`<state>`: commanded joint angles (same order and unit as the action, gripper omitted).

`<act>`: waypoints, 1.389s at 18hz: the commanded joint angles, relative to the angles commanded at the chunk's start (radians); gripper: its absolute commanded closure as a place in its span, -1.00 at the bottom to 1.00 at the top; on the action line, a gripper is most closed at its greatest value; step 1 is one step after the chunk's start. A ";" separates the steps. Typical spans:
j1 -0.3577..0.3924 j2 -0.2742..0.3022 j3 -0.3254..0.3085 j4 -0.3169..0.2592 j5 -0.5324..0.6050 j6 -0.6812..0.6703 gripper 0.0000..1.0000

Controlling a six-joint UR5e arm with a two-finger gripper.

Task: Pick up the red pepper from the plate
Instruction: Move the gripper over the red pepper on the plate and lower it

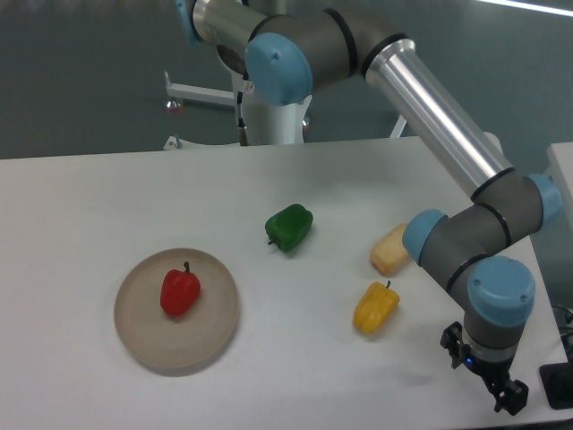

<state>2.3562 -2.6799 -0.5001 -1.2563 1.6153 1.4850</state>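
Note:
The red pepper [180, 292] lies on the beige plate [215, 336], near the plate's middle, with its dark stem pointing up. The plate sits on the white table at the front left. My gripper [501, 394] hangs at the far right near the table's front edge, well away from the plate. Only its dark body and finger ends show, small and low in the frame, so whether the fingers are open or shut is unclear. Nothing is seen between them.
A green pepper [289, 227] lies near the table's middle. A yellow pepper [375, 307] and a pale yellow block-like item [390, 250] lie to the right, between the plate and my gripper. The arm's elbow [452, 246] hangs over the right side.

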 joint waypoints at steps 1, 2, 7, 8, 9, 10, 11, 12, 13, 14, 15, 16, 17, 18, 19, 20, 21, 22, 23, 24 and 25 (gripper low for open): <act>-0.005 0.002 0.000 0.000 0.002 -0.002 -1.00; -0.006 0.003 0.000 -0.002 0.003 -0.002 -1.00; -0.026 0.018 -0.017 -0.003 0.003 -0.028 -1.00; -0.031 0.023 -0.028 -0.005 0.003 -0.038 -1.00; -0.034 0.040 -0.047 -0.005 0.003 -0.049 -1.00; -0.037 0.069 -0.090 -0.006 0.003 -0.072 -1.00; -0.049 0.089 -0.118 -0.006 0.003 -0.093 -1.00; -0.060 0.125 -0.165 -0.014 0.000 -0.130 -1.00; -0.064 0.158 -0.205 -0.018 -0.018 -0.159 -1.00; -0.080 0.207 -0.269 -0.020 -0.049 -0.210 -1.00; -0.087 0.240 -0.309 -0.021 -0.063 -0.244 -1.00; -0.104 0.291 -0.371 -0.025 -0.083 -0.305 -1.00; -0.124 0.342 -0.433 -0.025 -0.103 -0.365 -1.00; -0.144 0.391 -0.490 -0.025 -0.118 -0.427 -1.00; -0.164 0.435 -0.544 -0.023 -0.132 -0.509 -1.00; -0.175 0.466 -0.581 -0.023 -0.150 -0.559 -1.00; -0.184 0.512 -0.638 -0.023 -0.196 -0.633 -1.00; -0.193 0.558 -0.717 -0.015 -0.245 -0.708 -1.00; -0.204 0.593 -0.770 -0.012 -0.268 -0.791 -1.00; -0.219 0.606 -0.788 -0.012 -0.271 -0.842 -1.00; -0.235 0.632 -0.828 -0.012 -0.272 -0.901 -1.00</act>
<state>2.1217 -2.0481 -1.3280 -1.2686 1.3438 0.5835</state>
